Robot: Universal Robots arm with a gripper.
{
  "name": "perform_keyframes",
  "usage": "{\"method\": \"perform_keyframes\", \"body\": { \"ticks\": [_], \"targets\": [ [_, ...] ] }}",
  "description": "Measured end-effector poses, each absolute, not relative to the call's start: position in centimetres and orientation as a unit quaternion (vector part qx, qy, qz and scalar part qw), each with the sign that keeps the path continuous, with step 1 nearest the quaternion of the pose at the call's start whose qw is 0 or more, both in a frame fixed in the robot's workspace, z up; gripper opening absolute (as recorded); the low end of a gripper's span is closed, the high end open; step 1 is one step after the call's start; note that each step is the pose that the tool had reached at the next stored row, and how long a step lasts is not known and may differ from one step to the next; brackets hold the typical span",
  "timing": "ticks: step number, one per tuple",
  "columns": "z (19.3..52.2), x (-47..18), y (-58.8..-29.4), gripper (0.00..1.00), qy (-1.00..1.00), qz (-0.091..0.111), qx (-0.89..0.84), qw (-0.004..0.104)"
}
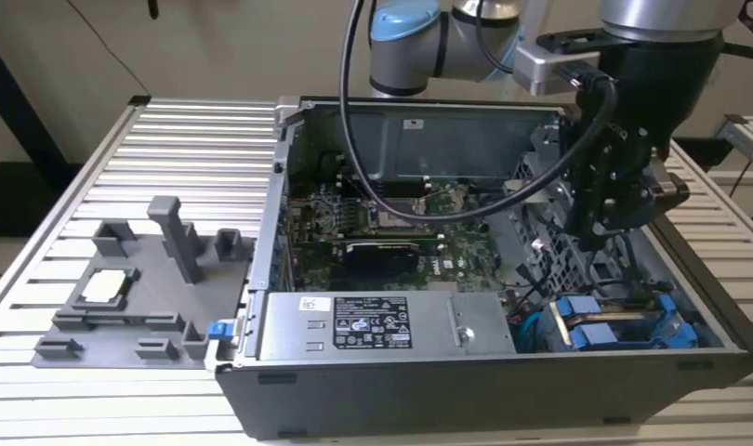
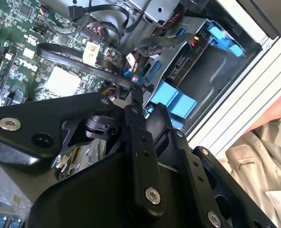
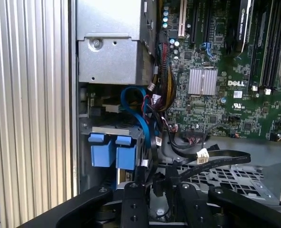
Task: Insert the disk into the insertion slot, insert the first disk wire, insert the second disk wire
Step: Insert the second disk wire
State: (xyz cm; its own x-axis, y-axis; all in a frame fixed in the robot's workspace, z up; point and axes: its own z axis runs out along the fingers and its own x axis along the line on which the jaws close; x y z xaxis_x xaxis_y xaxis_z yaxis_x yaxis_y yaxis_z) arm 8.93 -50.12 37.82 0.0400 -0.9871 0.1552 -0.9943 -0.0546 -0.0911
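The disk (image 1: 603, 332) lies in the insertion slot (image 1: 681, 314), the grey cage bay at the case corner on the exterior view's right. Its blue end tabs (image 3: 112, 152) face up in both wrist views, and its bare grey connector end (image 2: 179, 66) shows. My gripper (image 1: 600, 228) hangs inside the case, a little above and behind the cage. In the first wrist view the gripper (image 3: 157, 183) is part open at the black plug of a flat black disk wire (image 3: 218, 156) with a white tag. That wire (image 2: 73, 59) ends at the gripper (image 2: 138, 92).
The open case stands on a ribbed metal table (image 1: 54, 186). A silver power-supply box (image 1: 376, 323) fills the case's near side, beside the green motherboard (image 1: 389, 223). Blue and black cables (image 3: 130, 102) bunch next to the cage. A grey fixture (image 1: 141, 288) sits on the exterior view's left.
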Motion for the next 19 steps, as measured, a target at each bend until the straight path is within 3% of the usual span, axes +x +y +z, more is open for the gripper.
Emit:
{"method": "perform_keyframes", "body": {
  "ticks": [5, 7, 9, 10, 19],
  "targets": [
    [37.8, 8.9, -50.1, 0.31, -0.687, 0.089, 0.721, 0.02],
    [37.8, 8.9, -50.1, 0.23, -0.687, 0.089, 0.721, 0.02],
    [37.8, 8.9, -50.1, 0.23, -0.687, 0.089, 0.721, 0.02],
    [37.7, 8.9, -50.2, 0.16, -0.687, 0.089, 0.721, 0.02],
    [37.7, 8.9, -51.6, 0.16, -0.687, 0.089, 0.721, 0.02]
  ]
}}
